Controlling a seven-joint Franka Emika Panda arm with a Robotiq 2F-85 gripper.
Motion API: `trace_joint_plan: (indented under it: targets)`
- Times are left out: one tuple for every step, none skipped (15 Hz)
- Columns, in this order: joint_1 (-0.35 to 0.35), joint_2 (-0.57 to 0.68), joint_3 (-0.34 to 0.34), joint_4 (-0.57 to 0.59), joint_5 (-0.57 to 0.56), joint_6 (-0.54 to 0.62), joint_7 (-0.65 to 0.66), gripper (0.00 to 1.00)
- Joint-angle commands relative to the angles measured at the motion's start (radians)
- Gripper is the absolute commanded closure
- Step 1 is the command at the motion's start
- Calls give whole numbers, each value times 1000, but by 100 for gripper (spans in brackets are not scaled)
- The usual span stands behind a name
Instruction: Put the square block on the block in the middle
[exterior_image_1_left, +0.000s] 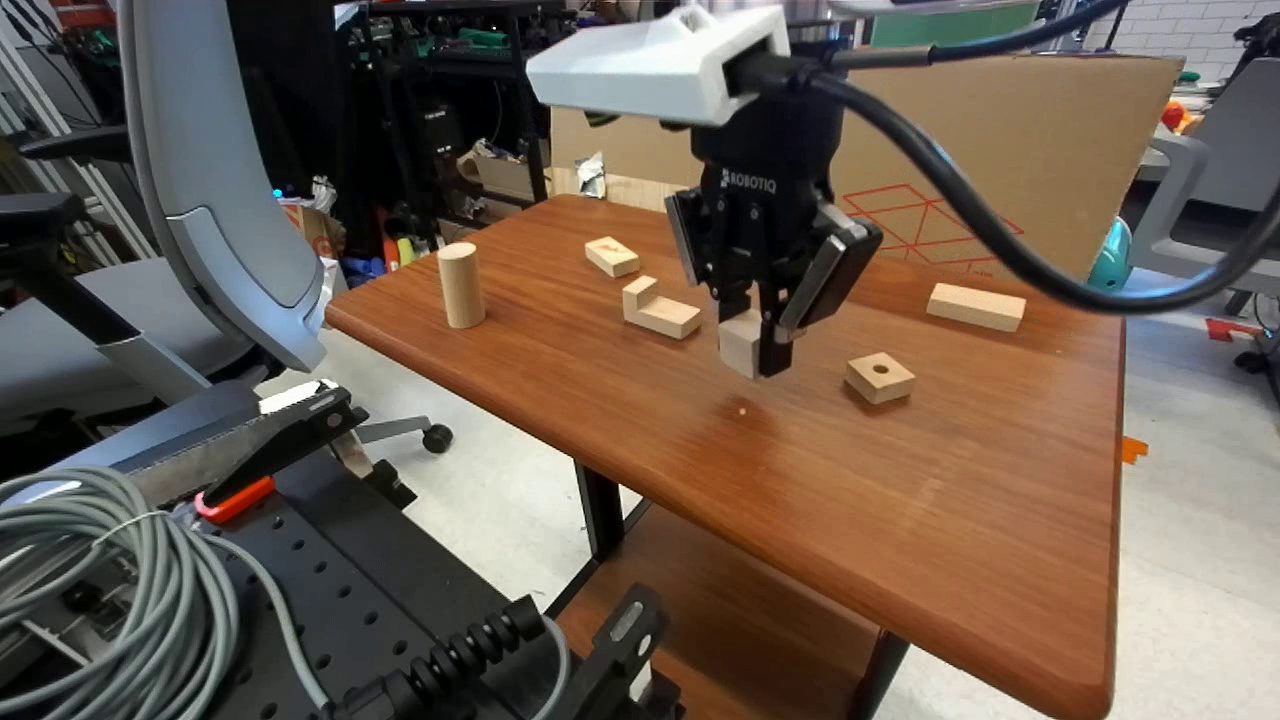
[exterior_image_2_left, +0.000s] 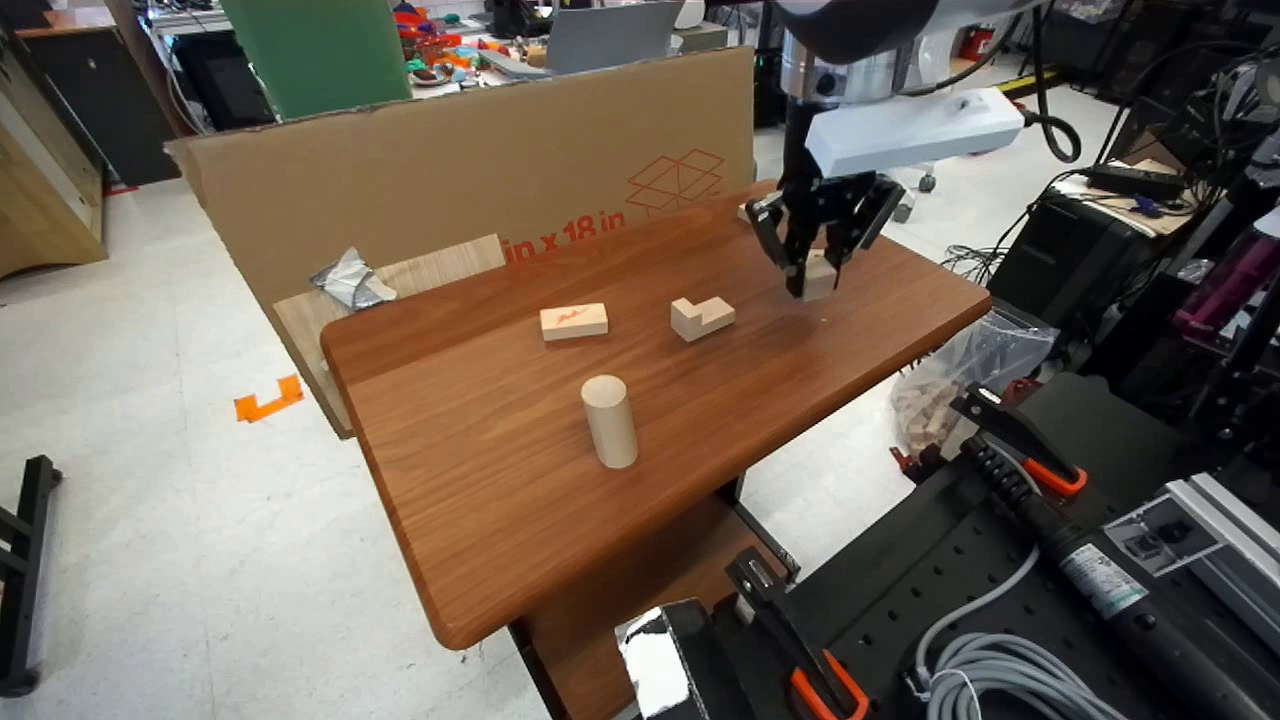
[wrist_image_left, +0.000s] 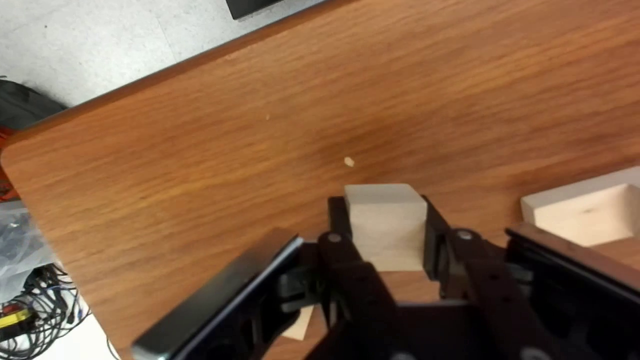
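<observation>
In an exterior view our gripper (exterior_image_1_left: 754, 336) clamps the square block (exterior_image_1_left: 737, 345) above the table (exterior_image_1_left: 880, 490); carried low toward ten o'clock, it could strike the notched piece (exterior_image_1_left: 662, 313). In an exterior view our likely target, the slab (exterior_image_2_left: 574, 321), lies at the block's nine o'clock. Our wrist view lacks the slab, inviting misplaced release.

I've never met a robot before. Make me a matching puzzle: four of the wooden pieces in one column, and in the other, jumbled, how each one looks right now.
1. Cube
2. Cylinder
3. Flat square piece
4. Short slab

A. Has a dark hole in its top
B. Gripped by the tool
C. Has orange-red marks on its top face
D. Stands upright on the table

Right pairs: 1-B, 2-D, 3-A, 4-C.
</observation>
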Motion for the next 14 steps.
trace_joint_plan:
  targets:
    - [22,-82,0,-20,-17,-23,21,91]
    - [26,-86,2,-13,-20,-26,25,91]
    - [31,-83,3,-1,-23,-33,33,91]
    - [35,-80,7,9,-22,-40,33,91]
    - [36,-76,13,20,-16,-49,29,91]
    - [39,-71,16,28,-15,-51,32,91]
    - [42,-67,20,36,-13,-57,33,91]
    - [44,-63,25,45,-13,-63,33,91]
    - [47,-59,29,54,-15,-71,34,91]
    - [48,-55,33,63,-15,-80,32,91]
    - [49,-50,40,73,-12,-93,23,91]
    - [50,-43,45,82,-13,-101,16,91]
    - [52,-38,49,88,-16,-109,14,91]
    - [55,-27,54,99,-18,-119,13,91]
